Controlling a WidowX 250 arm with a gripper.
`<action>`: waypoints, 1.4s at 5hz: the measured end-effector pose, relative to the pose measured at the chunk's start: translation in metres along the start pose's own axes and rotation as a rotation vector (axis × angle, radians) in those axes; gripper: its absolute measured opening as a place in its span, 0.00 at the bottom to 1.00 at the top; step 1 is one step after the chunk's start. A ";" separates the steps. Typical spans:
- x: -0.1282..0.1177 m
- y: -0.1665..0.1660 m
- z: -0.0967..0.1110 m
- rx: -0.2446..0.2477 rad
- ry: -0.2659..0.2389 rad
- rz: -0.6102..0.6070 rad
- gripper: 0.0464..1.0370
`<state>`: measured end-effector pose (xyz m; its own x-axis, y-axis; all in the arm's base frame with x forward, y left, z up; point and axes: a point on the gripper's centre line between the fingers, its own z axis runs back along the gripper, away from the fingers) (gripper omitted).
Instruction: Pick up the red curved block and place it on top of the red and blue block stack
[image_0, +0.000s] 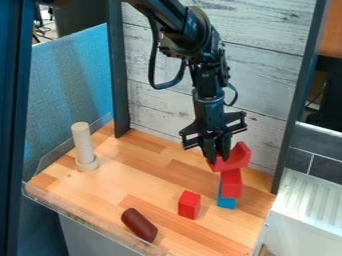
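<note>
Gripper (216, 156) was clamped on red arch (238, 157), over red block (231, 183); blue block (226, 202) sat beneath.

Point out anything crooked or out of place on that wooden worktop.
The curved red block looks askew: it tilts atop the stack, its right end higher, with the black gripper at its lower left end. Beneath, the red rectangular block sits off-centre, jutting rightward past the blue block.

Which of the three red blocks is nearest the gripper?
The curved red block, right at the gripper; the straight-sided red block beneath it and the lone red block are farther.
</note>
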<state>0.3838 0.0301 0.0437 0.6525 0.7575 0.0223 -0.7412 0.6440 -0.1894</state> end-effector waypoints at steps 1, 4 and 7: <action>0.001 0.000 -0.001 -0.002 -0.010 -0.002 0.15; 0.000 -0.001 -0.002 -0.002 -0.013 0.006 0.15; -0.004 -0.004 -0.009 0.020 -0.027 -0.012 0.15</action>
<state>0.3860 0.0233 0.0355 0.6571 0.7521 0.0506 -0.7366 0.6549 -0.1690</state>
